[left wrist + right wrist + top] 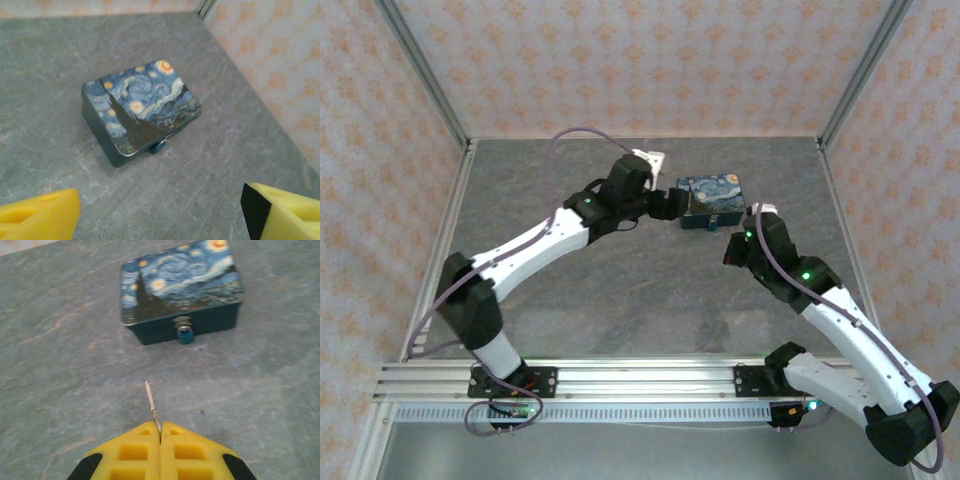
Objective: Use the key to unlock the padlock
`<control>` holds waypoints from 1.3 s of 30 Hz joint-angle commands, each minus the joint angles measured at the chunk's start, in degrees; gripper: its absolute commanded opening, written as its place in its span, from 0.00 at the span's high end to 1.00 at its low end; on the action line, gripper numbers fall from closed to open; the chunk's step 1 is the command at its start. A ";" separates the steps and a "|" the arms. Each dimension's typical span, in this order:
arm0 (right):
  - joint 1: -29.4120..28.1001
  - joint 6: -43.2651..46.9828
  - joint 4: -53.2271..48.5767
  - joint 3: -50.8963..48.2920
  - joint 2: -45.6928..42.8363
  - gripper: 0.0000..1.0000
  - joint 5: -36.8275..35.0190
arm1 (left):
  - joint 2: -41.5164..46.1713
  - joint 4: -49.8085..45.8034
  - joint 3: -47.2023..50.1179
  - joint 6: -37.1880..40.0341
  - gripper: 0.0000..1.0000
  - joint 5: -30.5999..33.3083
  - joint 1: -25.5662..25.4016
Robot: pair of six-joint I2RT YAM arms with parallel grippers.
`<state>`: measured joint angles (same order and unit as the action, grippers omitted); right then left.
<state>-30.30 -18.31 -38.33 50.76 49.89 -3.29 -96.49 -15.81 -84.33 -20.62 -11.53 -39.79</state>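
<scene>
do: move my L gripper toward blue box, fingers wide, empty; R gripper pinched shut on key, move fwd briskly, square blade to keyway | pos: padlock on box front wall, apart from my R tips, bit R of blade line

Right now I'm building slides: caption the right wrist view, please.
Right hand, shut on the key, aims it at the padlock on the box.
</scene>
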 commanded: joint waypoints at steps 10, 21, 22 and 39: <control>0.16 -5.84 -6.15 -4.96 -2.16 1.00 -11.19 | -24.44 -12.66 -26.83 5.91 0.16 -2.76 -1.77; 0.33 -5.62 -5.45 -5.89 -1.03 1.00 -12.35 | -38.97 -23.24 -45.46 8.79 0.18 -1.85 -3.54; 0.33 -5.67 -5.40 -5.94 -1.02 1.00 -12.20 | -39.74 -23.97 -46.43 8.97 0.18 -1.47 -3.69; 0.42 -5.34 -5.79 -3.37 0.69 1.00 -12.01 | -41.13 -27.69 -45.27 10.86 0.17 3.28 -4.07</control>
<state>-30.17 -23.38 -42.87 45.36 50.43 -13.56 -138.08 -41.28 -130.28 -11.44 -10.81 -43.68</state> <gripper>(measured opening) 0.043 0.825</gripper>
